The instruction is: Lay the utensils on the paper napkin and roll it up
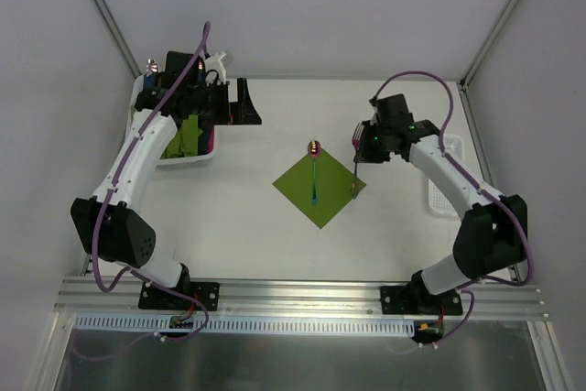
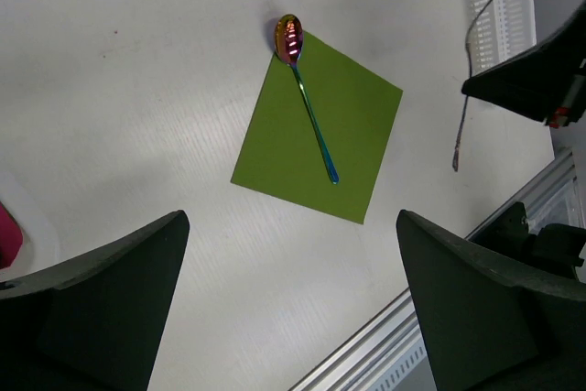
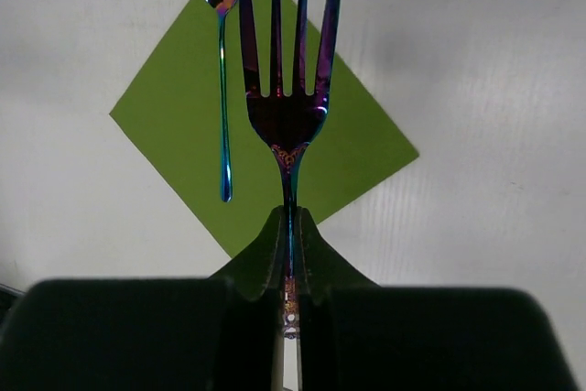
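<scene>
Right up against the lens in the right wrist view, the right gripper (image 3: 291,254) is clamped tight on the handle of the fork (image 3: 288,89), tines pointing away and out over the paper napkin (image 3: 174,107). So that's one utensil in the air, not delivered yet! From above, the fork hangs at the napkin's right-hand corner, and whether its tip touches anything down there is too close to call. The spoon (image 3: 222,89) is home: it lies along the sheet's diagonal, handle tip well inside the green, shiny bowl poking just past the far corner onto the table (image 1: 238,226). The napkin lies flat as a diamond near the middle of the table, no corner lifted, no fold started. Over on the other side, the left gripper (image 2: 291,254) has its jaws spread wide with nothing between them; the overhead view puts it up by the white tray (image 1: 197,161) at the far left, well apart from the napkin. By the look of it, the task sits somewhere short of halfway: spoon placed, fork yet to be laid beside it, and the whole roll-up to come. Whether more cutlery waits in that tray, the pictures don't tell.
</scene>
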Motion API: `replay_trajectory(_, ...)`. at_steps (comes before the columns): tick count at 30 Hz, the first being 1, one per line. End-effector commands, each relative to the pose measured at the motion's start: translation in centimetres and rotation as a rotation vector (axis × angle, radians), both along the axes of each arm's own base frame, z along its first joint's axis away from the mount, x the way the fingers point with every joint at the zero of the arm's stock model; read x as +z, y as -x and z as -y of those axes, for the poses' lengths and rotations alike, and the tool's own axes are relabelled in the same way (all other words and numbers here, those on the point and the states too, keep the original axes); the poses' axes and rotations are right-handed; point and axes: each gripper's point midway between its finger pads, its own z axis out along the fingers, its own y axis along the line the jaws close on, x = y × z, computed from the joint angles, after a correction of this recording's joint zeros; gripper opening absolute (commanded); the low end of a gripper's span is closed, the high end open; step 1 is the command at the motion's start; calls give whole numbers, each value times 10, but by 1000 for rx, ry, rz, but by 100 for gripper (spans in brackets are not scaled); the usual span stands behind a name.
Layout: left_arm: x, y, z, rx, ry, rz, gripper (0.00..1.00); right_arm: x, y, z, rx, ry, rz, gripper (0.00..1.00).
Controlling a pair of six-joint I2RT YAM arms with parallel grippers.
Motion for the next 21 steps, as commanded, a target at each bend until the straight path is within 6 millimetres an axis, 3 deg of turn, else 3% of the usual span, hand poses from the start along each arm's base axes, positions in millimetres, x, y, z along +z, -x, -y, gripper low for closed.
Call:
replay_trajectory(1, -3, 16, -7, 20, -29, 13, 99, -7, -10, -26, -23, 28, 24, 0)
replay_trajectory(6, -10, 14, -9, 42, -41, 1, 99, -39, -14, -61, 8, 76, -17, 0)
replay_trajectory(10, -16, 9, -14, 76, -63, -10, 99, -57, -22, -70, -14, 116, -59, 0)
replay_trajectory(21, -35, 8, -15, 89, -73, -68, 99, -70, -48, -93, 0, 180, -123, 0)
